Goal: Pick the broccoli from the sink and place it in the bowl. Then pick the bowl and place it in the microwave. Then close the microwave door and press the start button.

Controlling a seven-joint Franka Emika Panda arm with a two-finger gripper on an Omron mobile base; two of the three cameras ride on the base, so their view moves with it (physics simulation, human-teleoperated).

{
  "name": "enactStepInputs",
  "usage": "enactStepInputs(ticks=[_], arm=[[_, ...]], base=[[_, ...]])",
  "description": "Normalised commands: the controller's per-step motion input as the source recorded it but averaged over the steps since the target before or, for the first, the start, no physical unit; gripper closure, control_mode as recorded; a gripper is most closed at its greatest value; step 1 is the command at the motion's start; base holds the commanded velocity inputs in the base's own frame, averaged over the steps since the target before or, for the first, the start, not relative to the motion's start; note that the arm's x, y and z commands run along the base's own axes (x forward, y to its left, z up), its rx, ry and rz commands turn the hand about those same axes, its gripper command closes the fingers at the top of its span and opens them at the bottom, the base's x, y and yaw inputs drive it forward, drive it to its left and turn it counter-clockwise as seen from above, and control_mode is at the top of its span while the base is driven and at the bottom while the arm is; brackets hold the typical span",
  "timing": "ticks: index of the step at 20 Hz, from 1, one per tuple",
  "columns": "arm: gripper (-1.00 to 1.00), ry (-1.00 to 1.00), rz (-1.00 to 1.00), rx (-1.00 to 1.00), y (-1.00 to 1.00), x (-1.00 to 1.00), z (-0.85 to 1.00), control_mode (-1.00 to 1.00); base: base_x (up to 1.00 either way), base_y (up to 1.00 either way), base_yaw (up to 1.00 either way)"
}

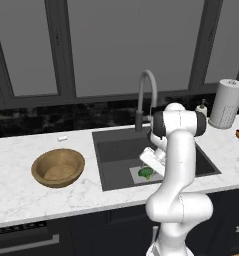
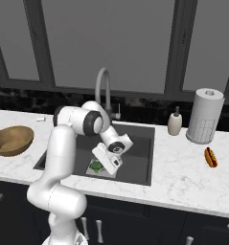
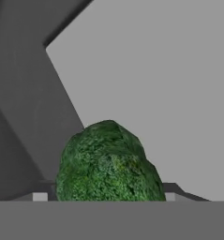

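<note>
Reaching down into the sink [image 1: 206, 162], the gripper [image 1: 147, 172] sat low over the basin floor with the broccoli [image 1: 145, 173] between its fingers, which stood either side of the floret; whether they actually pinched it could not be told. Seen from the hand, the broccoli [image 3: 108, 164] lay close in front of the fingertips. Left of the sink, the bowl [image 1: 58, 167] rested on the counter [image 1: 21, 195], well apart from the basin.

Paper towel roll [image 2: 204, 116] upright beside soap dispenser [image 2: 175, 122]; hot dog [image 2: 211, 157] on counter [image 2: 183, 177] nearby.
</note>
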Motion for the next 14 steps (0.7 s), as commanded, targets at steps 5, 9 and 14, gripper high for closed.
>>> enactStepInputs(ticks=[5, 9, 14], arm=[[1.00, -0.03, 0.00, 0.04, -0.44, -0.44, 0.93, -1.00], [1.00, -0.09, 0.00, 0.01, -0.34, -0.56, 0.84, -1.00], [1.00, -0.14, -0.01, 0.00, -0.14, -0.65, 0.91, -1.00]], base=[[0.00, 0.00, 0.00], [0.00, 0.00, 0.00], [0.00, 0.00, 0.00]])
